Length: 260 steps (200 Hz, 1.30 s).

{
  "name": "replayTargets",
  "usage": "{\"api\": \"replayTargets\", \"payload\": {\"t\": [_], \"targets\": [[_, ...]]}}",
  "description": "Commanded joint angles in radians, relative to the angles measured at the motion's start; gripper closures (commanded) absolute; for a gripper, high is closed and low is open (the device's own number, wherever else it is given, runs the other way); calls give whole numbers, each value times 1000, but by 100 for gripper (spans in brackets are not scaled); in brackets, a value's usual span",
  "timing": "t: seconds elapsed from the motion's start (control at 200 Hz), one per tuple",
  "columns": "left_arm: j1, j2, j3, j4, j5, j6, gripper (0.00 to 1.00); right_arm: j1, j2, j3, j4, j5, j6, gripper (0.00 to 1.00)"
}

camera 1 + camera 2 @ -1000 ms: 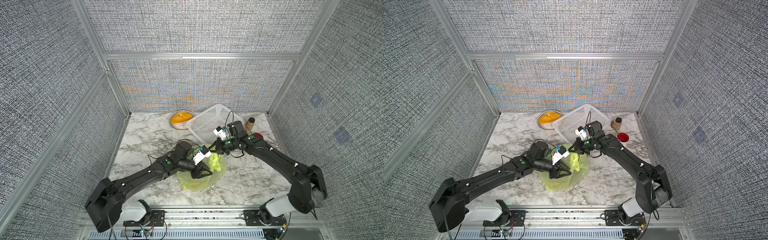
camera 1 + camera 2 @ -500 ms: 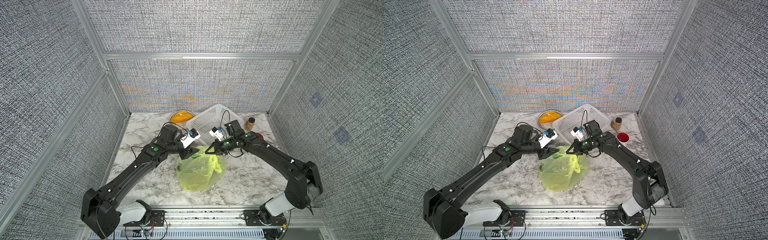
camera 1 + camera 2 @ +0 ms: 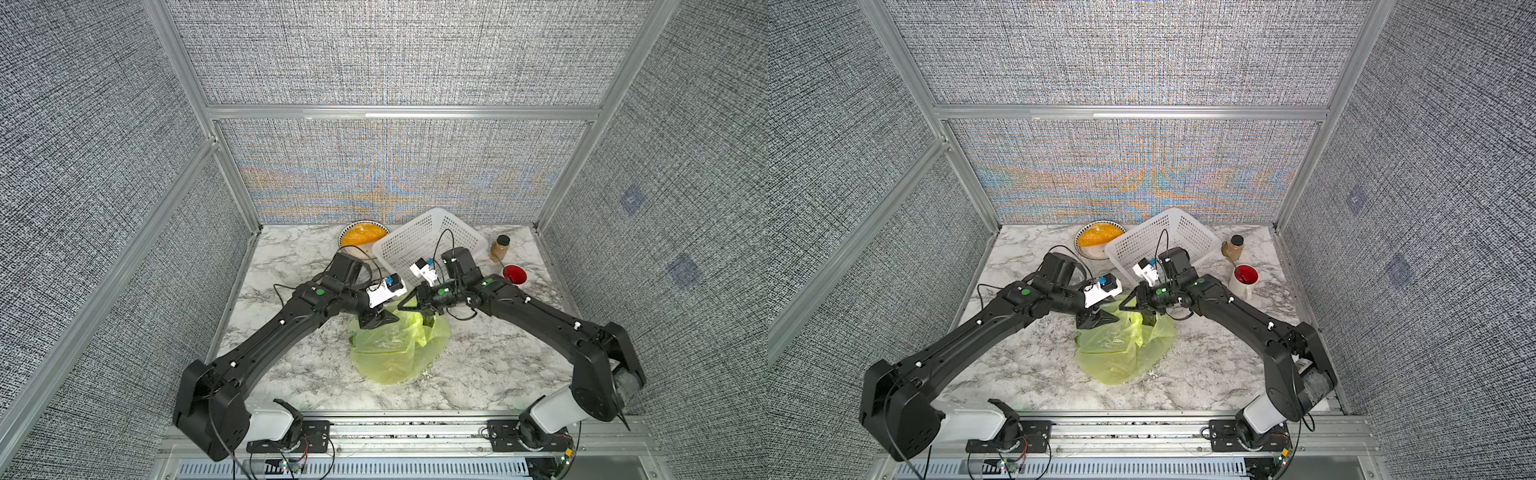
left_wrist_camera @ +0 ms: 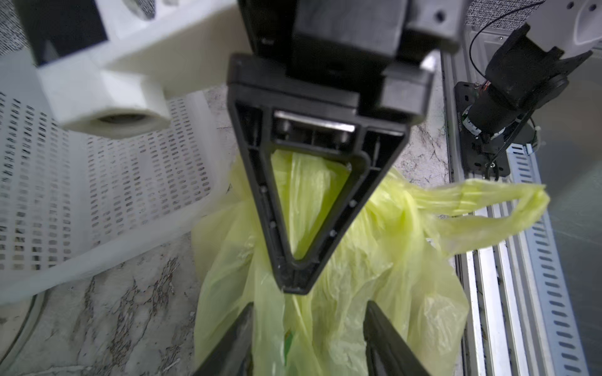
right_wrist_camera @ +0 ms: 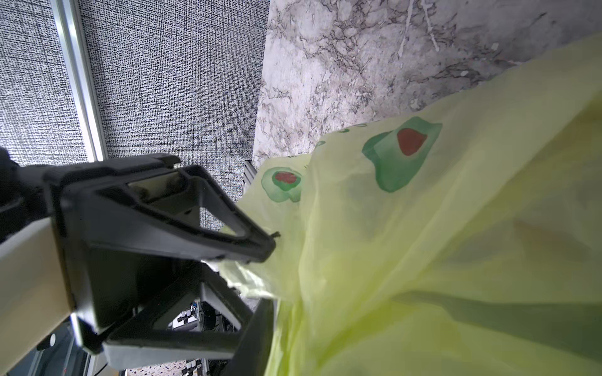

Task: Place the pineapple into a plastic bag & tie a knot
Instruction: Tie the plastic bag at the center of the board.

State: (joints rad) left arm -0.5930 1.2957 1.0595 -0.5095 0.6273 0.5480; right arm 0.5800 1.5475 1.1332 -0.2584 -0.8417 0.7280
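Start with the table [image 3: 291, 257]: it is smooth, so the bag can slide on it if you tug from one side only. The white basket [image 3: 419, 237] sits just behind the right claw, and a quick pull back could knock it. The plastic bag [image 3: 390, 353] lies right under both claws, slumped on the table, with its top bunched up between them. I see no tight knot on it. The pineapple is only a dim shape through the film, so I cannot tell how it sits; if the top falls open, it could roll out. Your left claw [image 4: 309, 341] is open, with its fingers wide on each side of the bag's body. Close it there and you may grab the thin body and not a handle, and the film could rip. Your right claw [image 5: 265, 276] has its jaws a little apart and is very near the left claw, so the two could bump. One handle loop [image 4: 488, 211] hangs free, out past the side of the right claw, and may droop out of reach. The smallest worry is the wisp of film [image 5: 247, 283] lying loose between the right claw's tips: it could slip out on the next move.
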Motion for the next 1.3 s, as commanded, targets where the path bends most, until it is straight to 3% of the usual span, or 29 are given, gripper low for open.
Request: {"api": "replayTargets", "payload": {"t": [0.0,0.225,0.35,0.445,0.661,0.876,1.016,1.076,1.171,1.296], "targets": [[1,-72,-26,75,-48,-32,46,11,2,-8,103,-17,65,74],[1,-189,-63,91,-124,-65,46,26,-1,-29,145,-19,98,73],[1,-184,-98,101,-112,-74,62,27,-10,-39,151,-16,103,74],[1,-164,-95,80,-102,-56,68,29,-17,-44,152,-12,105,74],[0,-88,-74,121,-120,-30,57,38,-21,-52,155,-13,105,74],[1,-41,-83,106,-133,-13,53,42,-18,-45,153,-10,103,74],[1,-8,-82,34,-63,22,53,43,-19,-43,150,-10,106,74],[1,4,-84,16,-40,29,58,42,-17,-40,146,-13,106,74],[1,2,-85,2,-18,26,76,43,-16,-39,146,-15,110,73],[-2,-29,-103,-1,15,18,89,44,-9,-37,159,-9,128,65]]}}
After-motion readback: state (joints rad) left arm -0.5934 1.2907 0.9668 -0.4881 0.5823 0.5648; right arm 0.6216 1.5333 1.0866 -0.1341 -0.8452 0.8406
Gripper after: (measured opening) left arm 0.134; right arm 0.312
